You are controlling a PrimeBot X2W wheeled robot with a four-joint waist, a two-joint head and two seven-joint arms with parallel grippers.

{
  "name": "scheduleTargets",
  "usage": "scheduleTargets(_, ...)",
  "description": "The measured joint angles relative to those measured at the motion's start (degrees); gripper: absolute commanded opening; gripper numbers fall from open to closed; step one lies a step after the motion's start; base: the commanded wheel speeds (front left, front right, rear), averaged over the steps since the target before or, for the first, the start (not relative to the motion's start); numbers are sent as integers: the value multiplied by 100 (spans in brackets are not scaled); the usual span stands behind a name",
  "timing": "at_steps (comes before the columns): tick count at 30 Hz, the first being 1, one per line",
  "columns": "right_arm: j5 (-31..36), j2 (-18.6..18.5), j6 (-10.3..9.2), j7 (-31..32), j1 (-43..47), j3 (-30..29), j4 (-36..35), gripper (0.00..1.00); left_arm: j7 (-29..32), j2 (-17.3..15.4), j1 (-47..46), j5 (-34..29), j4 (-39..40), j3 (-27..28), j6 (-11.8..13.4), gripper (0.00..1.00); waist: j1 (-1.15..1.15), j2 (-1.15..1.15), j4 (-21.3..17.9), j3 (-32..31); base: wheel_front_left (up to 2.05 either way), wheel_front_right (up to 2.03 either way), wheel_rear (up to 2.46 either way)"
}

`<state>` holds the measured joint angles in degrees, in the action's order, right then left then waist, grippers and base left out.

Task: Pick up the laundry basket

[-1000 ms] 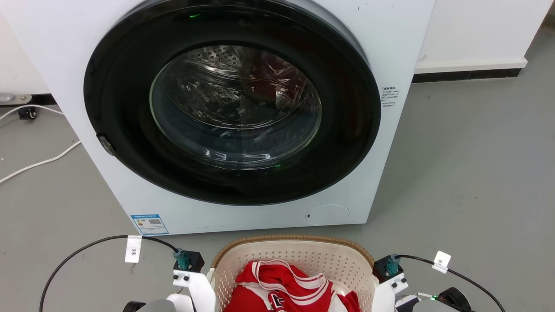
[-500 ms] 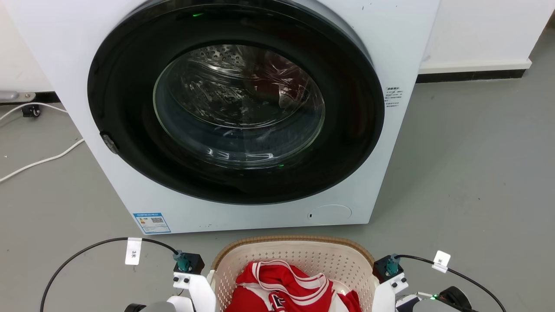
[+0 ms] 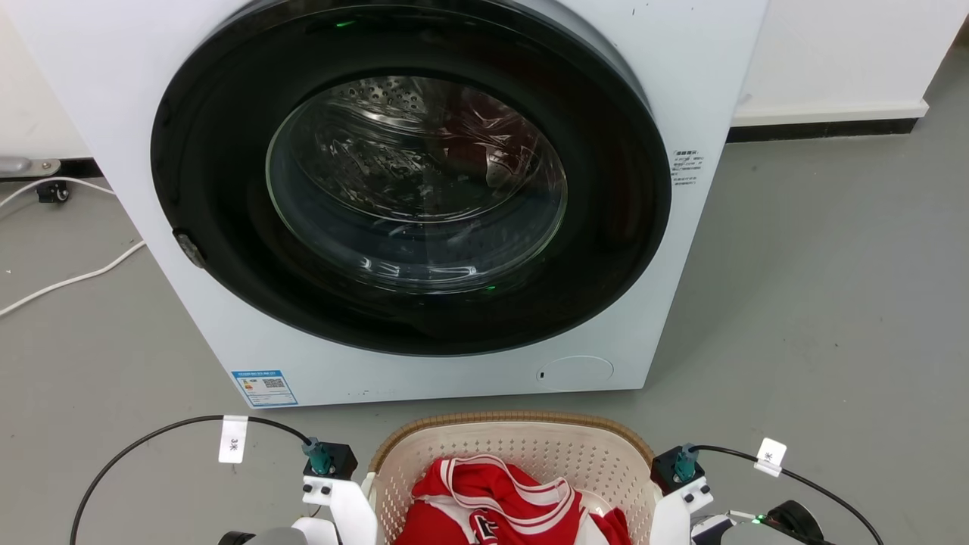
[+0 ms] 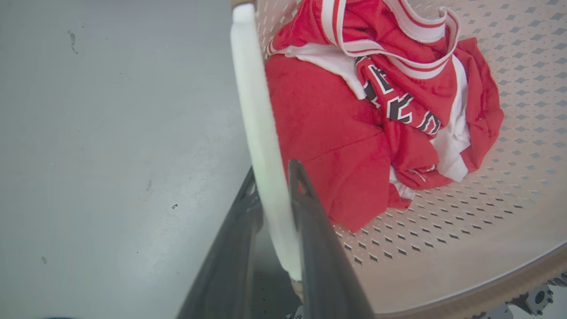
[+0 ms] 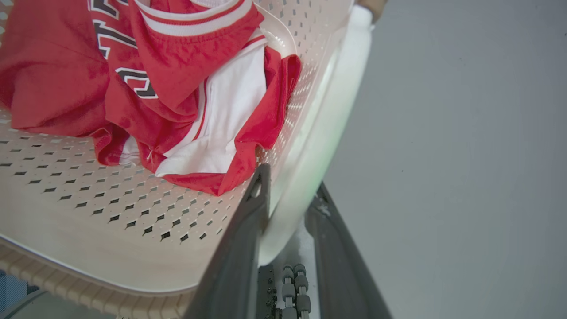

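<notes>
Arms (image 3: pixel 344 503) low beside laundry basket (image 3: pixel 530 446) — both jaws clamped on its white handles (image 4: pixel 259 124).

White washing machine (image 3: pixel 409 182) stands on grey floor (image 3: pixel 817 303).

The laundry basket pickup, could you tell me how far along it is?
Done: left end effector and right end effector each clamp a white side handle of the laundry basket. In hand: that grip. Left: the lift; whether it's off the floor is unclear.
</notes>
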<state>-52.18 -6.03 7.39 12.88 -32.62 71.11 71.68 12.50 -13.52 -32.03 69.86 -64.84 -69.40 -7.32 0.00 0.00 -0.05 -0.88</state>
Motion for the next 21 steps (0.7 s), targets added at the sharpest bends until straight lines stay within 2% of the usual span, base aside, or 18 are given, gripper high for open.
scheduleTargets(21, -126, 0, 0, 0, -1, 121, 15, 0, -10, -10, -28, 182, -5, -187, 0, 0, 0, 0, -7, -19, 0, 0, 0)
